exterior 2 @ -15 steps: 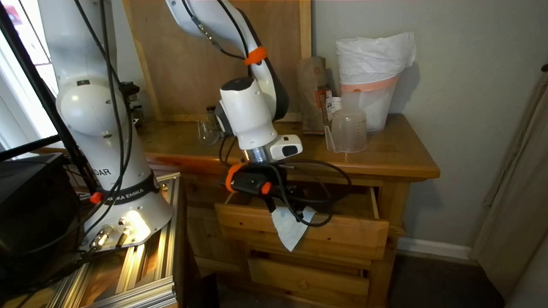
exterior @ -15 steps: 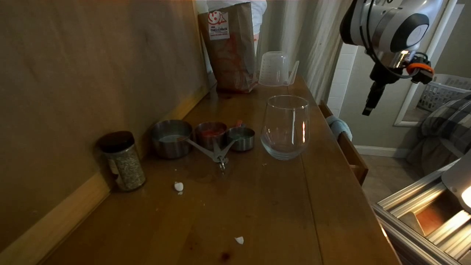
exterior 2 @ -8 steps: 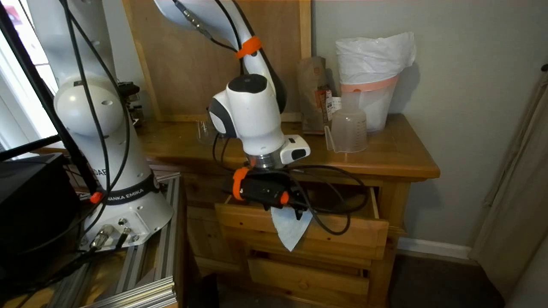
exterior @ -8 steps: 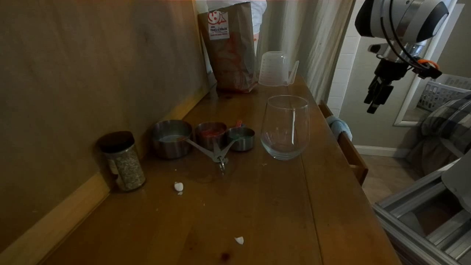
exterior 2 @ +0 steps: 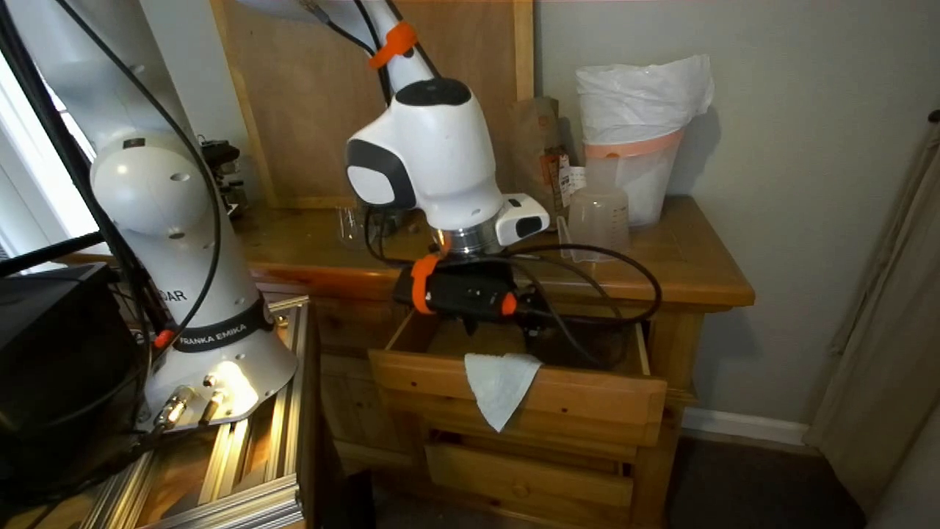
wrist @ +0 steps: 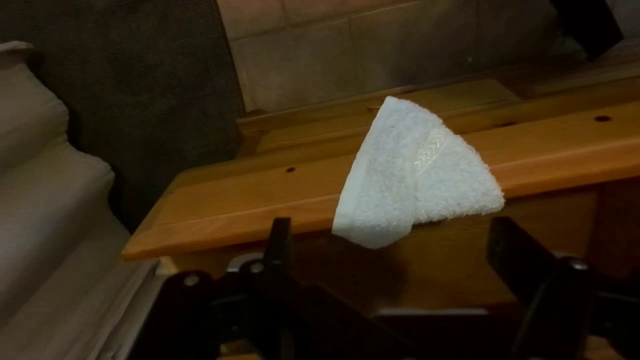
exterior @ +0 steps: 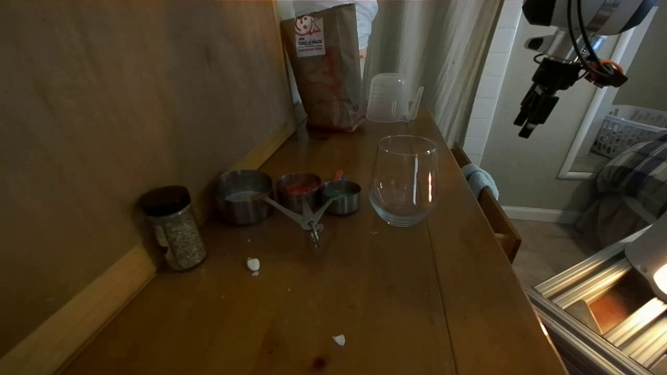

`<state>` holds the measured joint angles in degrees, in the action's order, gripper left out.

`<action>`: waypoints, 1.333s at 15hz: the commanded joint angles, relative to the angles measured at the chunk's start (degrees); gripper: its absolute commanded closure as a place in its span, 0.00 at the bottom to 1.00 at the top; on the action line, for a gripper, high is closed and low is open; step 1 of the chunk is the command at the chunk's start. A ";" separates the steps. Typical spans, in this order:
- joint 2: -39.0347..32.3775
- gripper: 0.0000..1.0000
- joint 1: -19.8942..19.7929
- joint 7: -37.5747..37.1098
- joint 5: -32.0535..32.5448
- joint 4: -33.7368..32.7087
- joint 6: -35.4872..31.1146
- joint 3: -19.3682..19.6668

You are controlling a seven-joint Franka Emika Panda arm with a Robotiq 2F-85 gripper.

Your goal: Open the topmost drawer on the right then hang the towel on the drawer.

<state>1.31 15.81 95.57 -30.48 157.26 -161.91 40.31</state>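
Well, at eight o'clock in an exterior view, the white base (exterior 2: 220, 364) sits on a metal frame (exterior 2: 253, 502), and above it the arm (exterior 2: 150, 176) stands up through nine o'clock, its lower link tilted toward eleven. Further right, the forearm (exterior 2: 409, 73), wrapped with an orange strap (exterior 2: 395, 44), slopes in from the top edge around eleven o'clock and joins a thick white wrist (exterior 2: 448, 154) just above the view's middle; this part is bent over so that its end faces down, slightly toward five. Beneath it is the gripper (wrist: 390, 225), spread wide and gripping nothing: in the wrist view its two fingers (wrist: 280, 240) sit well apart, at seven and four o'clock, with the pulled-out drawer (wrist: 240, 200) showing beyond the gap. Below, at six o'clock in an exterior view, the towel (exterior 2: 501, 389) is draped across the drawer's top edge with one corner pointing down the front; the gripper is higher up, apart from both. To the right, on the countertop (exterior 2: 683, 272), a brown paper bag (exterior 2: 534, 162) stands at one o'clock, then a clear measuring jug (exterior 2: 602, 224) between two and three, and behind it a bin (exterior 2: 646, 173) lined with a white plastic bag (exterior 2: 642, 99) at two. Last, between three and four o'clock, a pale curtain (exterior 2: 874, 338) hangs along the right-hand edge.
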 commanded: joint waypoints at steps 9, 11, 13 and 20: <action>22.04 0.00 -21.81 -28.16 25.88 -0.11 11.84 -22.71; 28.62 0.00 -23.16 -31.00 27.76 3.01 14.82 -24.92; 30.08 0.00 -22.50 -32.41 27.66 0.00 19.48 -25.43; 37.94 0.00 -22.13 -36.06 29.41 -0.17 26.73 -26.52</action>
<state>36.03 -5.87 62.37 -3.64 157.17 -138.33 14.40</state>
